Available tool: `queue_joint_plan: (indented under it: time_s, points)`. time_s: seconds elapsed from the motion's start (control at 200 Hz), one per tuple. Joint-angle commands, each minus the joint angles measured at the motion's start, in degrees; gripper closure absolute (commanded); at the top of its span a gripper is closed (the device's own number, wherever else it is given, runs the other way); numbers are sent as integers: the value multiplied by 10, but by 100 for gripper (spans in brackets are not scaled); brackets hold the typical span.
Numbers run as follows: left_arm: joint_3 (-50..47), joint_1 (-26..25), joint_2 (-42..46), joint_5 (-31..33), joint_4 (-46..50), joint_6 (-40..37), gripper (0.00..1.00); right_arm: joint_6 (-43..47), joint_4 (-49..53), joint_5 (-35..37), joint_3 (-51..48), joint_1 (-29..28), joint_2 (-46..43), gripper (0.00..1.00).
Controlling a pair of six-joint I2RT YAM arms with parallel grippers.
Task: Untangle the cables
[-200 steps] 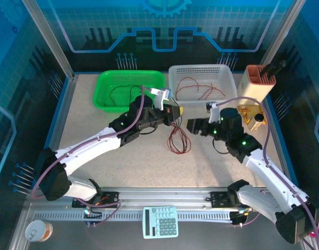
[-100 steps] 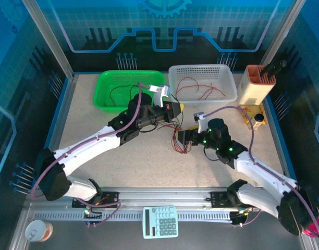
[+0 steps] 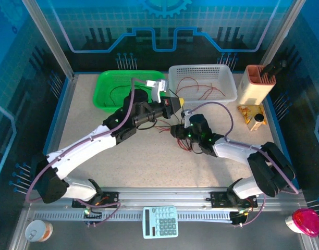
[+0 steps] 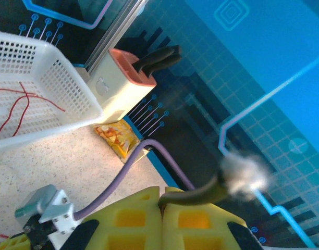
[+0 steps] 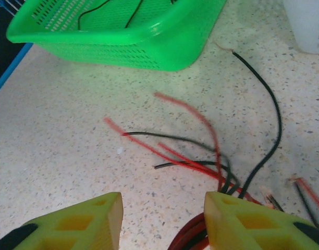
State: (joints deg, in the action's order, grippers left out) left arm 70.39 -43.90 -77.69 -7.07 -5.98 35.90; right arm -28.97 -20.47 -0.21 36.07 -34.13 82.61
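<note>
We found the thin red and black cables [image 5: 222, 177] [image 3: 164, 126] lying in a loose tangle on the speckled worktop [image 3: 97, 120], midway between left and right. They lay on the near side of the green plastic basket [image 3: 105, 88] [image 5: 123, 49] and the white mesh basket [image 3: 227, 86]. The right jaws stood released, straddling the tangle low over the worktop. The left jaws, just beyond, were clenched on a dark strand. Black wires [image 3: 118, 94] lay in the green basket and red wires [image 3: 193, 86] in the white one.

Tangled cables [image 3: 163, 128] on the table [image 3: 86, 121], near green basket [image 3: 105, 95] and white basket [image 3: 230, 97].
</note>
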Motion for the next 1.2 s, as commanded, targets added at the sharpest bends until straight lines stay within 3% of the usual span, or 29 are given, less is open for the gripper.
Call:
queue_joint_plan:
  time_s: [0.0,0.525,0.79,0.995,1.195]
  points:
    - [51,-3,34,13,21,-18,100,-7,-39,23,-10,-5,18,57]
    - [191,14,52,20,92,-75,100,-36,-68,25,-39,-6,84,57]
    - [237,23,76,55,112,-124,100,-46,-75,20,-57,-8,84,55]
    - [246,56,89,93,127,-160,100,-44,-56,4,-52,-11,58,46]
    - [244,133,85,99,130,-160,100,-38,-5,-3,-37,-19,-7,29]
